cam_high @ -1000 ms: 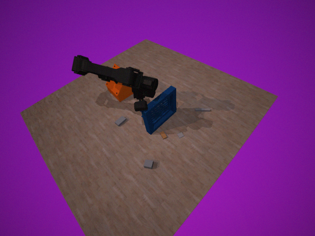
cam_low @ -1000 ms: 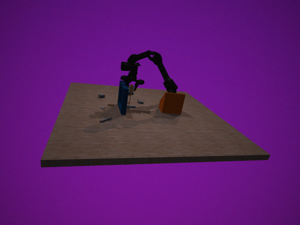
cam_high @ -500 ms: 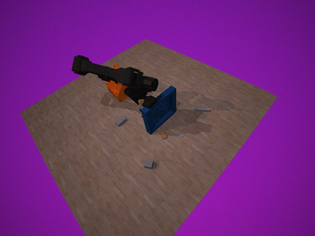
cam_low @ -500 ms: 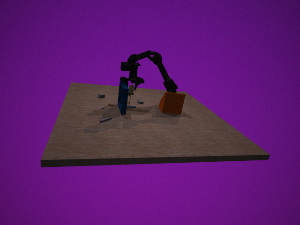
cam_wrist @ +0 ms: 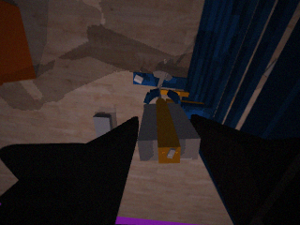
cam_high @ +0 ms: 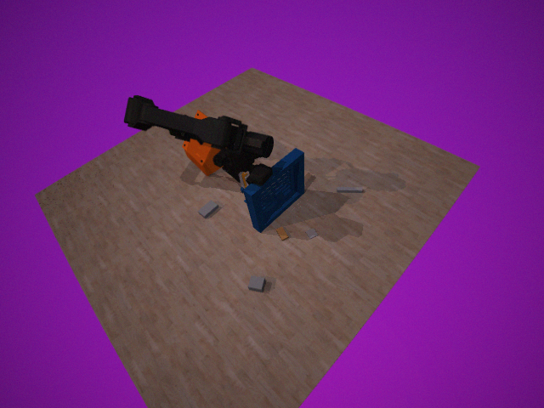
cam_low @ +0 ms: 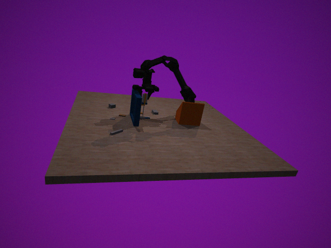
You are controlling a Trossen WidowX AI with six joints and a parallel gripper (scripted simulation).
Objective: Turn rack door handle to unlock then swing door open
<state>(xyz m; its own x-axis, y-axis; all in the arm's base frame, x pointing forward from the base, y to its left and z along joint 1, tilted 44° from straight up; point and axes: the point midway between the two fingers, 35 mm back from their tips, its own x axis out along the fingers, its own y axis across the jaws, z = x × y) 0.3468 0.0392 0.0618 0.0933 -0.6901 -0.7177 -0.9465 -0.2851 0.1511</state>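
The blue rack door and its frame stand upright; the door shows no clear opening. The upright handle, grey with an orange stripe, stands beside the rack's near-left end in the top view, on the arm's side. My gripper is over it from above, partly open, one finger on each side of the handle. The fingers are very close to its grey sides; a firm squeeze does not show. One finger is next to the rack's top edge. The latch is partly hidden.
A grey block lies near the handle. Another grey block, an orange piece, a grey tile and a grey bar lie beyond the rack.
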